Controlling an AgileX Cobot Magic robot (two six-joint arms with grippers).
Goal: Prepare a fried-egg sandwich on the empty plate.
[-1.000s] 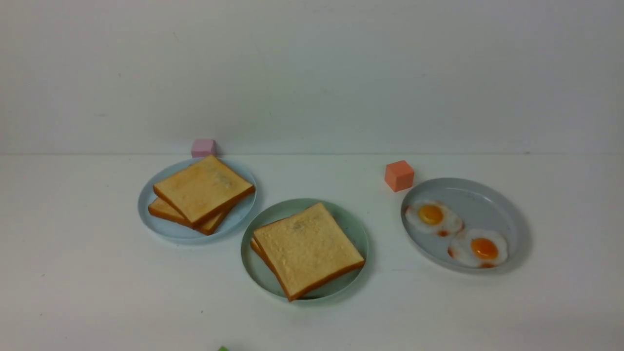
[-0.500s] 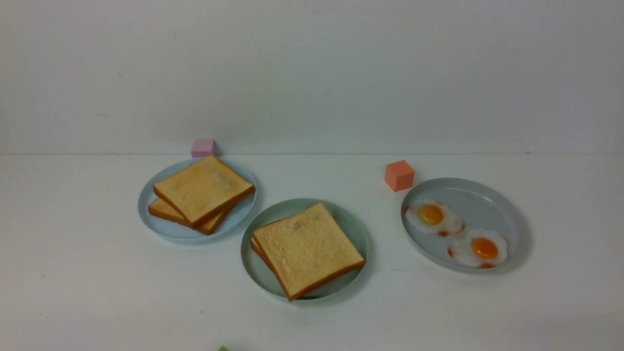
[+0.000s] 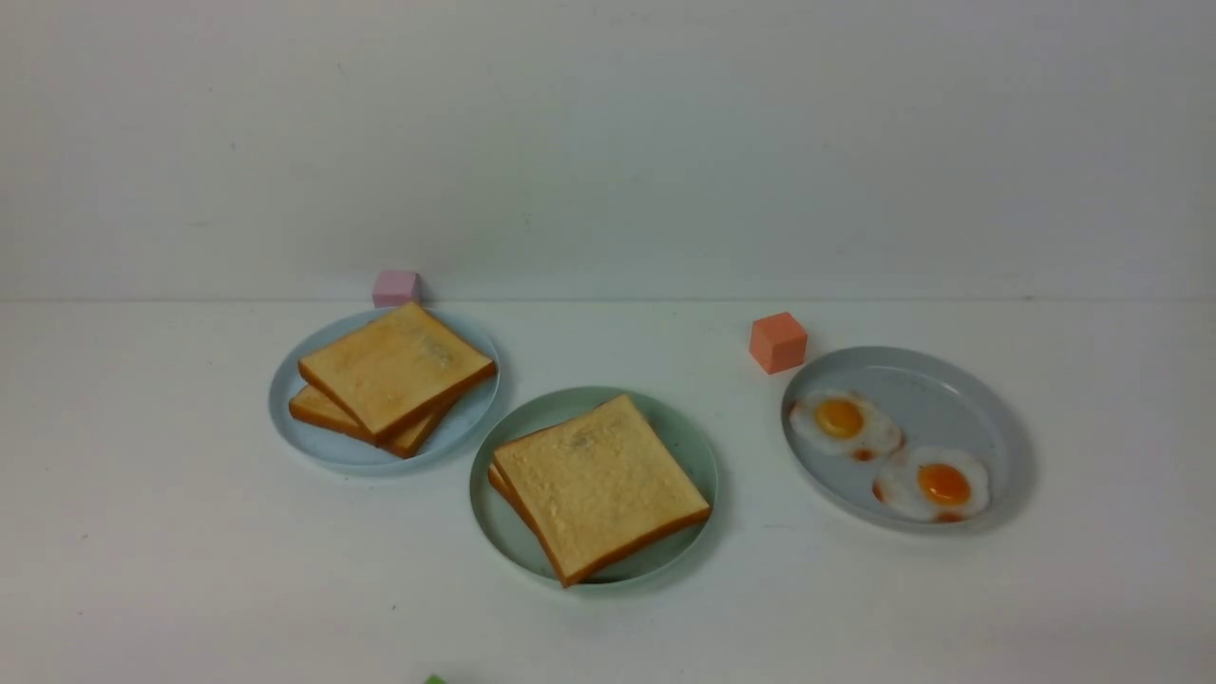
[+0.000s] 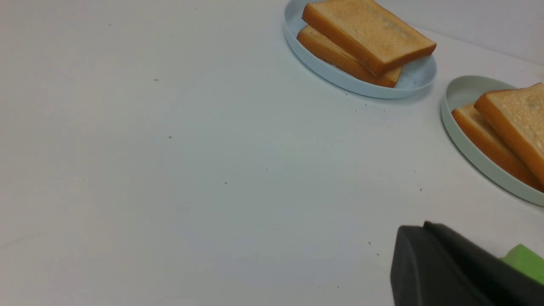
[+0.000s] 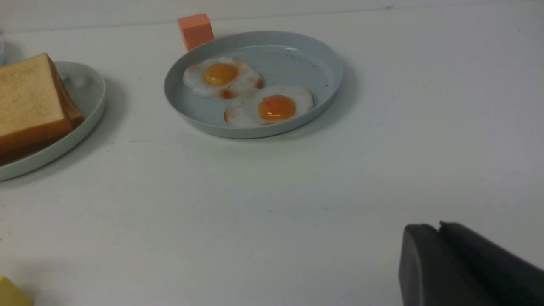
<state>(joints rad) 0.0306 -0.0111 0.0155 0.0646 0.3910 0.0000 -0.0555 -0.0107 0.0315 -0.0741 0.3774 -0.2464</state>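
Centre of the front view, the mint-green plate (image 3: 503, 532) carries the sandwich (image 3: 600, 486): two toast slices stacked, the top one skewed so a corner of the lower slice peeps out at the left. No egg can be seen between them from any view.

Up and to the left sits the pale blue plate (image 3: 294, 432) with its own toast stack (image 3: 394, 375), a pink cube (image 3: 396, 287) just behind its rim. Over on the right, the grey plate (image 3: 950, 380) holds two fried eggs (image 3: 842, 423) side by side, edges touching, an orange cube (image 3: 777, 342) just beside the rim.

Left claw (image 4: 429, 227) shows lower right of its wrist view, dark jaws pressed together, gripping nothing. Right claw (image 5: 437, 227), lower right of its own view, likewise looks closed and empty above bare desk (image 3: 190, 570).
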